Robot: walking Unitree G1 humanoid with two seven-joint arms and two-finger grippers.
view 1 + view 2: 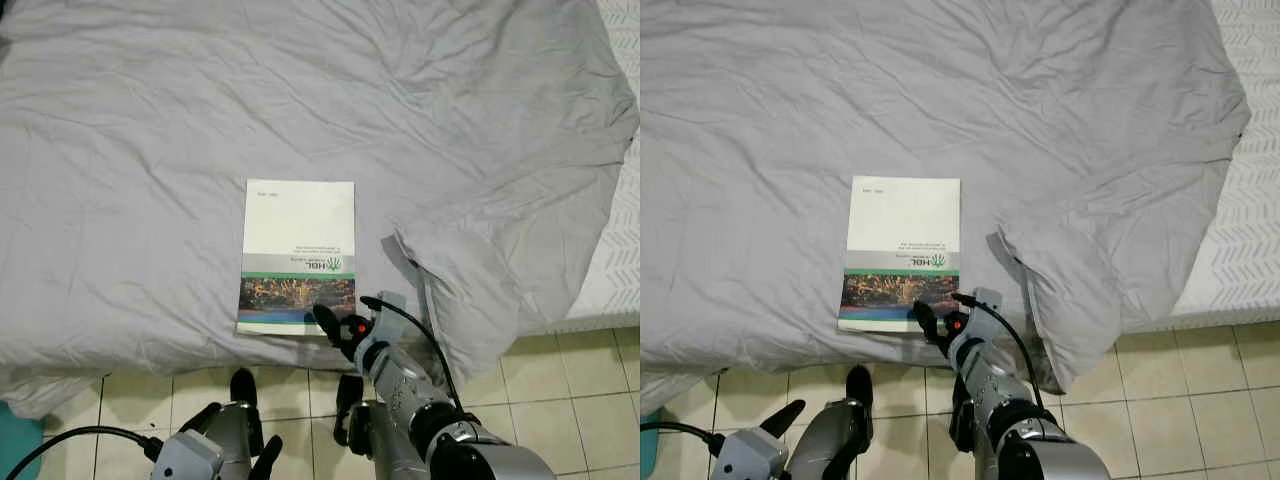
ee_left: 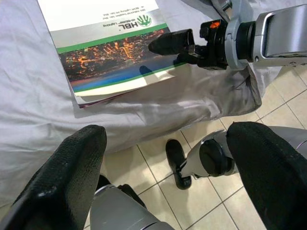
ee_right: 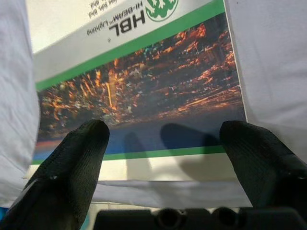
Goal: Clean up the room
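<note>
A booklet [image 1: 298,257] lies flat on the grey sheet [image 1: 130,150] near the bed's front edge, w/ its printed photo end toward the robot and bare sheet open on its far side and to the left; a folded-over flap of sheet [image 1: 455,290] bunches up just to its right. The right gripper [image 3: 163,143] is at the booklet's near edge, fingers spread wide apart over the photo end, nothing between them. The left gripper [image 2: 168,158] hangs high over the tiled floor [image 1: 580,370] in front of the bed — fingers also apart, holding nothing.
</note>
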